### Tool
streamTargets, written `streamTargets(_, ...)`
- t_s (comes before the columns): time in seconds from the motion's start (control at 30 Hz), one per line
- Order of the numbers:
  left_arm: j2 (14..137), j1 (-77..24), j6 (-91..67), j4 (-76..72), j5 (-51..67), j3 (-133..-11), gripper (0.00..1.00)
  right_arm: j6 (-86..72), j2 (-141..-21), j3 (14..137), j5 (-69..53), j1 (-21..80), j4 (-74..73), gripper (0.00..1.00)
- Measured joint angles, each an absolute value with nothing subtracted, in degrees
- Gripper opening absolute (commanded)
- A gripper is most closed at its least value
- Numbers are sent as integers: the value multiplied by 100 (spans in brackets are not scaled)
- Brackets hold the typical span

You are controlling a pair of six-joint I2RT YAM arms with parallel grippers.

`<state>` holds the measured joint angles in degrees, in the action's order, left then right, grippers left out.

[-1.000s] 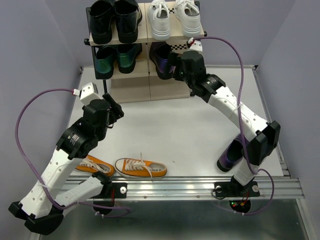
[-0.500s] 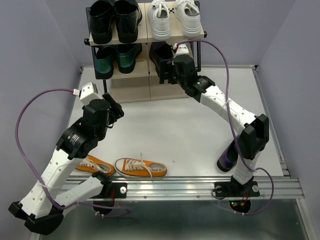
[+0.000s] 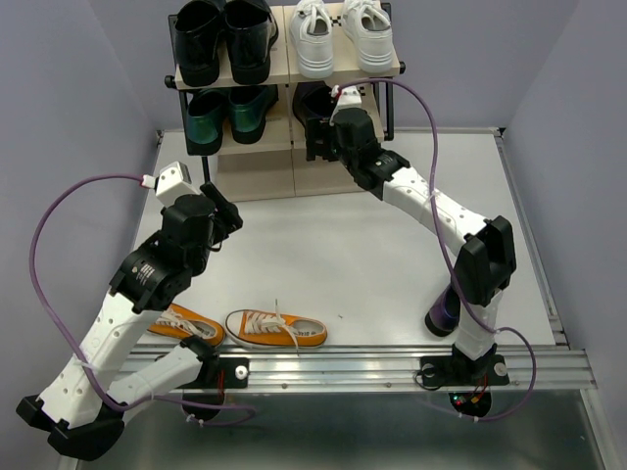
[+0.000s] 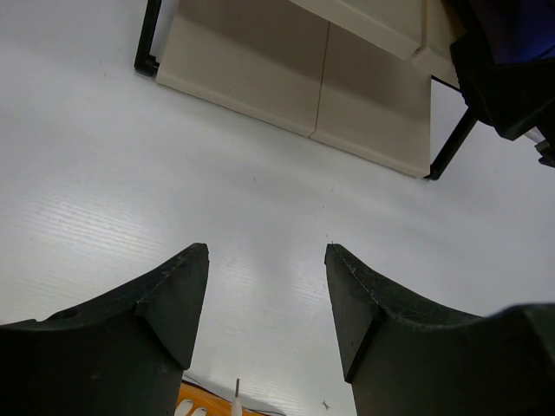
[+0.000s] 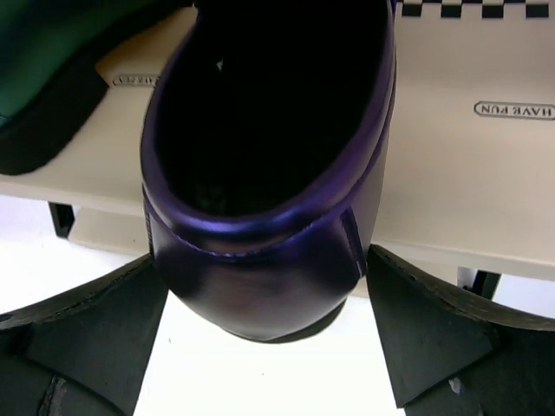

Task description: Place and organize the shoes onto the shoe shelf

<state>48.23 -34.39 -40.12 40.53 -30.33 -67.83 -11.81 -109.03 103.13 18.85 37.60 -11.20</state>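
A glossy purple loafer point(image 5: 260, 277) stands on the middle board of the shoe shelf point(image 3: 289, 78), heel toward my right gripper point(image 5: 267, 256). That gripper is open, its fingers flanking the heel closely. The top view shows the gripper point(image 3: 328, 127) at the rack's right half with the loafer point(image 3: 315, 106) under the top board. The other purple loafer point(image 3: 446, 308) stands behind the right arm's base. White sneakers point(image 3: 341, 37) sit on the top board. Two orange sneakers point(image 3: 276, 330) point(image 3: 184, 323) lie at the near edge. My left gripper point(image 4: 267, 251) hangs open and empty over the table.
Shiny black shoes point(image 3: 223, 39) fill the top board's left half and metallic green ones point(image 3: 225, 113) the middle board's left half; a green one point(image 5: 52, 78) lies just left of the loafer. Grey walls close in both sides.
My right arm has reached further toward the shelf and left, and the purple loafer has stayed in place on the middle board. The left arm has stayed still.
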Motion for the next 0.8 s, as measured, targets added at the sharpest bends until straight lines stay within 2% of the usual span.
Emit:
streamTargets(0.1, 4823, -3439, -4012, 4056, -3035, -6783, 67, -1199, -10903, 10311, 1905, 3760, -939, 88)
streamTargets(0.13, 4823, -3439, -4012, 4056, -3037, -6783, 67, -1197, -10903, 10311, 1911, 3760, -884, 80)
streamTargets(0.23, 4823, -3439, -4012, 4056, -3037, -6783, 67, -1203, -10906, 10311, 1970, 3760, -821, 73)
streamTargets(0.3, 4823, -3439, -4012, 4056, -3039, -6783, 67, -1227, -10906, 10311, 2021, 3760, -805, 72)
streamTargets(0.4, 4823, -3439, -4012, 4056, -3039, -6783, 67, -1291, -10906, 10263, 2150, 3793, -709, 63)
streamTargets(0.8, 4818, -3439, -4010, 4062, -3046, -6783, 67, -1778, -10989, 10057, 3267, 4056, -56, 64)
